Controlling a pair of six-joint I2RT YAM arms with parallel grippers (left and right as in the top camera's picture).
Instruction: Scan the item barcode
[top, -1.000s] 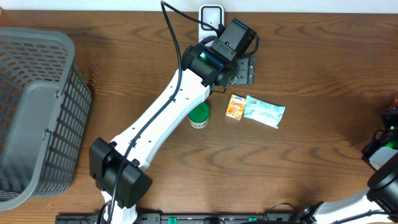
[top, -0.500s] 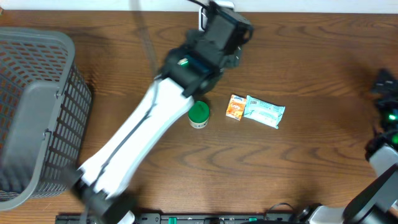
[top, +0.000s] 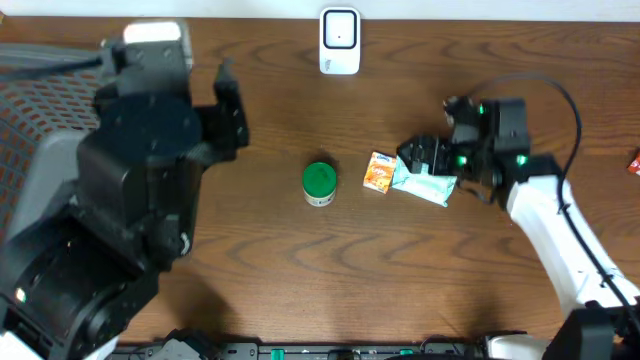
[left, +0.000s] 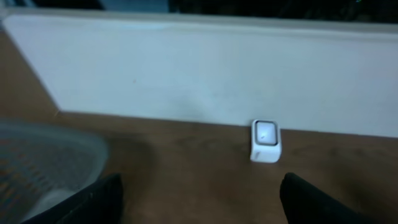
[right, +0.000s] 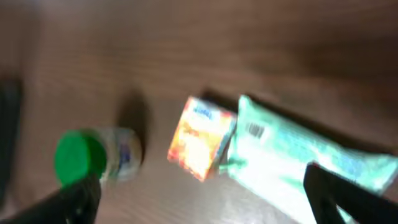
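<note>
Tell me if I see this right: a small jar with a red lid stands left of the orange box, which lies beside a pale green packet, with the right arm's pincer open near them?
Not quite: the jar has a green lid, not a red one, as the overhead view shows. The rest holds: it stands left of the orange box, which lies beside the pale green packet, and the right pincer is open near them.

The left arm (top: 140, 190) rears up close under the overhead camera, left gripper (left: 199, 199) spread wide; the right gripper (top: 418, 160) (jaws likewise wide apart) reaches inward, low.
</note>
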